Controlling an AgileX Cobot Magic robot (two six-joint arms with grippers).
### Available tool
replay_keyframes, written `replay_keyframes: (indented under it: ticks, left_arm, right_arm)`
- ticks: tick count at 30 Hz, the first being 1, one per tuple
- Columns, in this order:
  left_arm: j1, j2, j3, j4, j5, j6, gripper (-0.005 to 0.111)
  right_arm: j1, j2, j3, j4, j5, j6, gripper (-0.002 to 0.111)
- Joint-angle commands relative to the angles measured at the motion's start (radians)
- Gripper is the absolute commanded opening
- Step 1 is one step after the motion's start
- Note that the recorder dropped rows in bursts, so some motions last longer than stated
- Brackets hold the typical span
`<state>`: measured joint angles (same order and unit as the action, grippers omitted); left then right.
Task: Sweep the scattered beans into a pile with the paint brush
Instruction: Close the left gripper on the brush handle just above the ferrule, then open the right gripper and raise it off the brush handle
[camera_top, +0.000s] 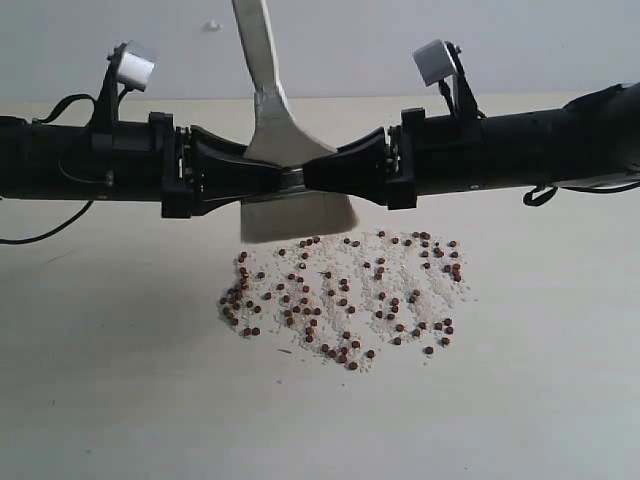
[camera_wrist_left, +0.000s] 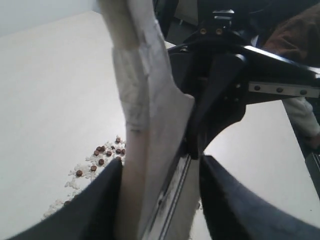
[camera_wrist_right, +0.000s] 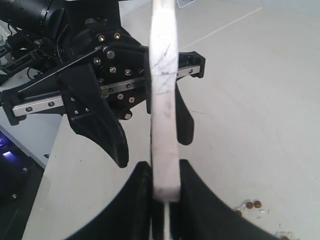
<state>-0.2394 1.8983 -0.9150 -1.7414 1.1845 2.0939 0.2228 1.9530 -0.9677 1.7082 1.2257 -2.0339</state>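
The paint brush (camera_top: 272, 120) hangs upright above the table with its whitish bristles (camera_top: 298, 215) just over the far left edge of the beans (camera_top: 345, 295). Reddish-brown beans and white grains lie scattered in a broad patch. My right gripper (camera_top: 310, 175) is shut on the brush near its ferrule; in the right wrist view its fingers (camera_wrist_right: 142, 190) press both flat sides of the brush (camera_wrist_right: 164, 100). My left gripper (camera_top: 275, 178) faces it from the other side. Its jaws straddle the brush (camera_wrist_left: 145, 125) and stand open, with a gap on one side.
The pale table (camera_top: 120, 400) stretches around the bean patch on all sides. Both black arms lie level across the middle of the exterior view, meeting at the brush. A few beans (camera_wrist_right: 252, 204) show beside the right fingers, and more beans (camera_wrist_left: 102, 155) beside the left ones.
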Motion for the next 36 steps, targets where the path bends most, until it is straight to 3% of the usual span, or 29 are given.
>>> replay_keyframes:
  ticks: [1, 3, 7, 8, 14, 23, 31, 36]
  left_arm:
    - [-0.007, -0.004, -0.007, -0.003, 0.037, 0.002, 0.039]
    - [-0.007, -0.004, -0.007, -0.003, 0.037, 0.002, 0.030]
    - [-0.007, -0.004, -0.007, -0.003, 0.037, 0.002, 0.002]
    - [-0.007, -0.004, -0.007, -0.003, 0.037, 0.002, 0.000]
    - [-0.007, -0.004, -0.007, -0.003, 0.037, 0.002, 0.000]
    - [-0.007, -0.004, -0.019, 0.022, 0.037, 0.002, 0.000]
    - [-0.002, -0.004, -0.019, 0.022, 0.037, 0.002, 0.000]
    - [0.002, -0.004, -0.019, 0.028, 0.037, 0.002, 0.000]
  right_arm:
    - [0.003, -0.003, -0.008, 0.036, -0.005, -0.001, 0.000]
    - [0.003, -0.003, -0.008, 0.036, -0.005, -0.001, 0.000]
    - [0.003, -0.003, -0.008, 0.036, -0.005, -0.001, 0.000]
    - [0.003, -0.003, -0.008, 0.036, -0.005, -0.001, 0.000]
    - [0.003, -0.003, -0.008, 0.036, -0.005, 0.007, 0.003]
    - [0.003, -0.003, -0.008, 0.036, -0.005, 0.051, 0.040]
    - [0.003, -0.003, -0.008, 0.036, -0.005, 0.051, 0.051]
    - [0.003, -0.009, -0.008, 0.036, -0.005, 0.074, 0.067]
